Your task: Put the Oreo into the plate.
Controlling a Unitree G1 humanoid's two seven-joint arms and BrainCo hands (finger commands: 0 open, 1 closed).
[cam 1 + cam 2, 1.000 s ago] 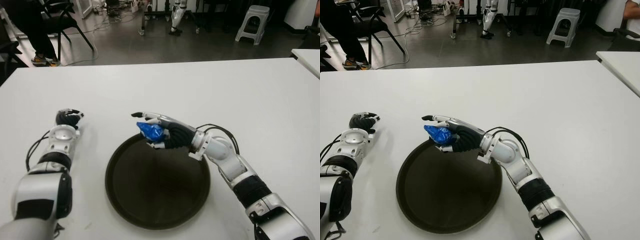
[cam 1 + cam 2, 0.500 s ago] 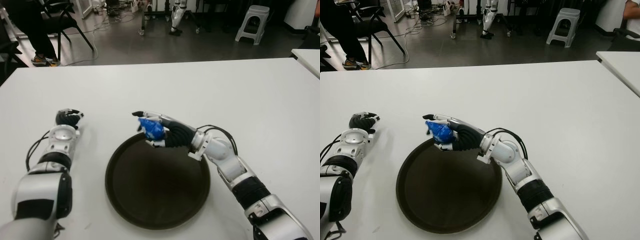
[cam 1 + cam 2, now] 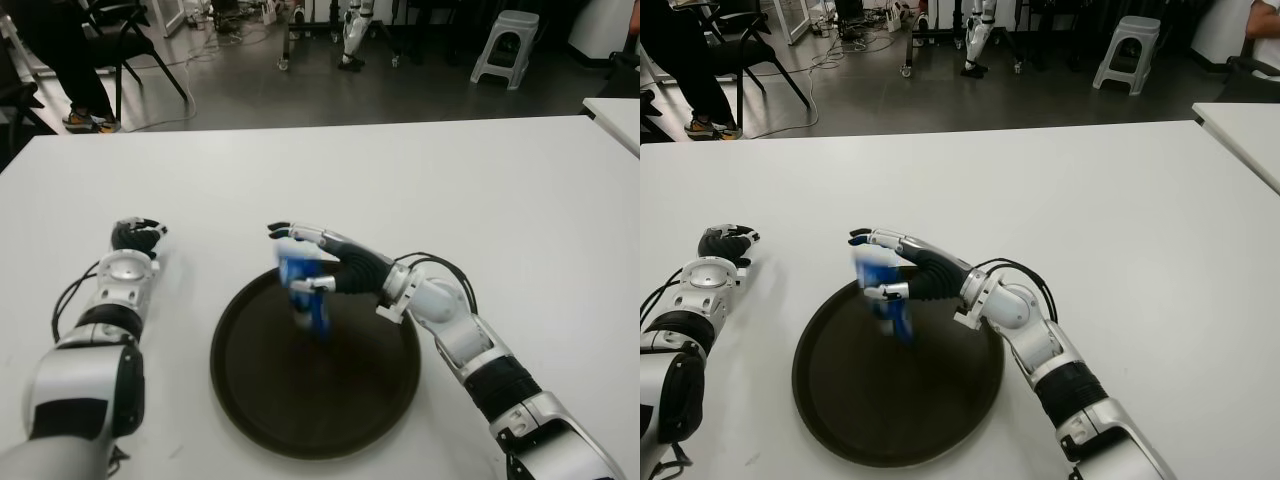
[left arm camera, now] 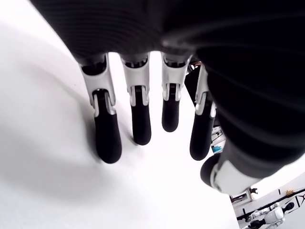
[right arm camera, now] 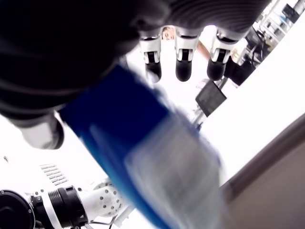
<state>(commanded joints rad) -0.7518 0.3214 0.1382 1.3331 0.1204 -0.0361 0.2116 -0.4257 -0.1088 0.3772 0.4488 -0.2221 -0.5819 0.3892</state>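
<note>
The Oreo, a blue packet (image 3: 304,290), shows as a streak hanging just below my right hand (image 3: 322,262), over the far left part of the round dark plate (image 3: 300,410). The fingers of that hand are spread straight and no longer wrapped round it. In the right wrist view the packet (image 5: 143,157) is smeared in front of the palm with the fingertips (image 5: 184,70) extended beyond it. My left hand (image 3: 137,234) shows on the white table (image 3: 480,190) to the left of the plate, and its fingertips (image 4: 107,138) are above the tabletop in its wrist view.
Beyond the table's far edge are a black chair with a person's legs (image 3: 70,60) at the back left, a grey stool (image 3: 505,45) at the back right, and a robot's legs (image 3: 355,35). Another white table's corner (image 3: 615,110) shows at the right edge.
My right hand's fingers have spread from their curl round the packet. The packet has left the palm and dropped towards the plate.
</note>
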